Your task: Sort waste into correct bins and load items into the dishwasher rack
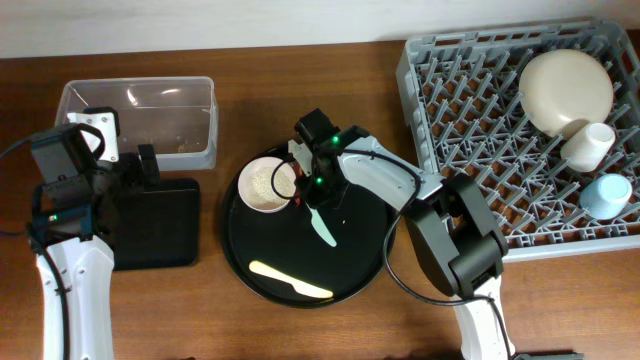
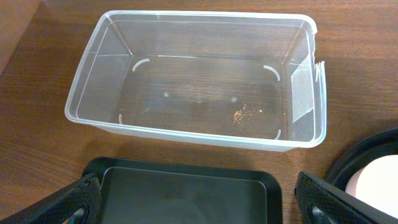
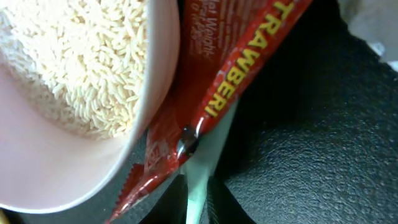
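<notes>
Right gripper [image 1: 302, 172] sits tight against the pink-rimmed bowl [image 3: 152, 93], red wrapper [image 3: 217, 93] right at its tip. I can't tell its grip. Left gripper [image 2: 205, 202] hangs spread wide.

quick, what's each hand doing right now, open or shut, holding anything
left hand: open, holding nothing.
right hand: closed, apparently pinching the pale green knife.
</notes>
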Motion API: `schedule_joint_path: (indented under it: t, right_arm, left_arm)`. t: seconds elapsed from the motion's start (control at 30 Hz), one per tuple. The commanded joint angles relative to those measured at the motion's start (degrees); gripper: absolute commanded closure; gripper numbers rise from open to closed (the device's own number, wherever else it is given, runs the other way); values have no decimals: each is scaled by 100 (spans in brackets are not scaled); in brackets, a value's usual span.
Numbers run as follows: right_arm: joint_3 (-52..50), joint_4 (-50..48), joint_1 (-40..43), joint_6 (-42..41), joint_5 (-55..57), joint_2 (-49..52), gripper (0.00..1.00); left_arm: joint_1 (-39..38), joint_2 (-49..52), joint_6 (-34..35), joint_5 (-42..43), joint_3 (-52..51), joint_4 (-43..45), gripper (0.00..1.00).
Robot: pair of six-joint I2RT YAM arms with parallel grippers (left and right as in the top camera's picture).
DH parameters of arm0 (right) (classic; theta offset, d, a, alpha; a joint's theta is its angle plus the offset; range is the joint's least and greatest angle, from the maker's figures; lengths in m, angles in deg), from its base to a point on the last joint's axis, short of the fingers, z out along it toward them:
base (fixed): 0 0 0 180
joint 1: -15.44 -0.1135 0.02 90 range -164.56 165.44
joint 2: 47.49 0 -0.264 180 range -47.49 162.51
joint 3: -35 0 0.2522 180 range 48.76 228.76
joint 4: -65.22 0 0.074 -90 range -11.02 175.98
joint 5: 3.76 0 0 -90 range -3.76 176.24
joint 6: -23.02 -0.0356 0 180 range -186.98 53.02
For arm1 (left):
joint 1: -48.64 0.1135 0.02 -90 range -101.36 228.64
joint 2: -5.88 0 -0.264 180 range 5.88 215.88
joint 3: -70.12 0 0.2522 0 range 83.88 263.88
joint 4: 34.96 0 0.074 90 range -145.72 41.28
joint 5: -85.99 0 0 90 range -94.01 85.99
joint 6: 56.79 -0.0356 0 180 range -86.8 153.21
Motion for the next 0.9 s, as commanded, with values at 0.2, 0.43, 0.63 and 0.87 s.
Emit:
schedule_joint_path:
  t: [0.2, 0.43, 0.63, 0.87]
  right_arm:
    - [0, -94, 0, -79, -57, 341, 74]
    - [2, -96, 0, -79, -55, 474, 91]
    - [11, -26, 0, -79, -55, 437, 92]
    - [13, 63, -17, 133, -83, 376, 79]
  left_arm:
    - [26, 9, 72, -37, 120, 4, 1]
    - [26, 9, 72, -37, 120, 4, 1]
    - [26, 9, 72, -37, 120, 4, 1]
    - [26, 9, 72, -37, 120, 4, 1]
